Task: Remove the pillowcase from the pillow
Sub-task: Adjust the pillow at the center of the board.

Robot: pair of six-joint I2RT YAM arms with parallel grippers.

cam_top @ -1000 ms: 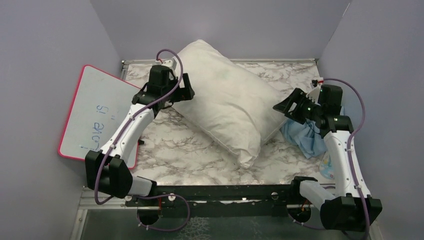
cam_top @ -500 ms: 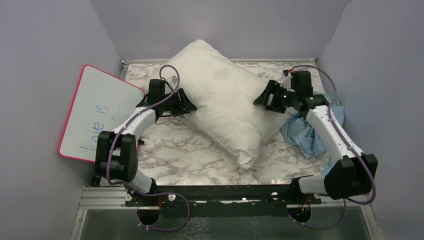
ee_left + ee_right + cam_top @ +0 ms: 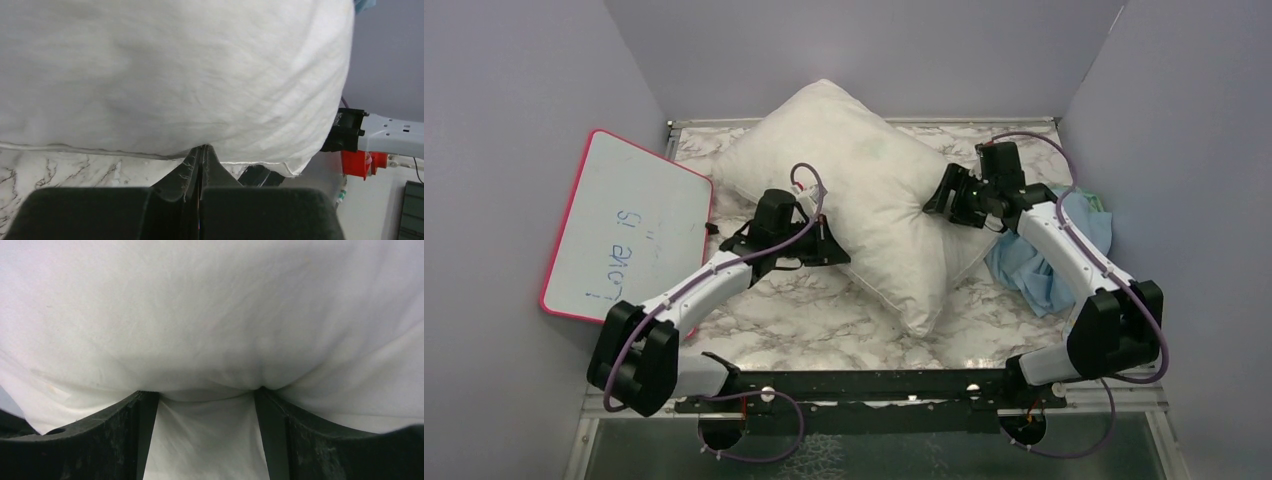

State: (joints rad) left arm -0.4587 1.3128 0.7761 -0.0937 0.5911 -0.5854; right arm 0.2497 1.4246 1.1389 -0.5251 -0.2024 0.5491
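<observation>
The pillow (image 3: 864, 190) lies bare and diagonal across the middle of the desk (image 3: 824, 310). The pillowcase (image 3: 1024, 275) is already off it, crumpled at the desk's right side beneath the right arm.

**Handling.** Treat the pillow as light, plump and very soft. It dents under any push and gives no firm edge except the stitched seam around its border. Take hold there, or gather a fold of the cover fabric. The pillowcase is thin, limp cloth, so pinch a bunched ridge rather than a flat face.

**Left hand** (image 3: 836, 254). The arm reaches low across the desk to the pillow's near-left edge. The fingers (image 3: 192, 170) are pressed fully together, tips at the seam. You cannot tell whether any fabric is caught between them.

**Right hand** (image 3: 936, 197). The arm extends forward and inward to the pillow's right flank. The fingers (image 3: 125, 440) stand wide apart and press into the pillow, which bulges between them. They grip nothing.
</observation>
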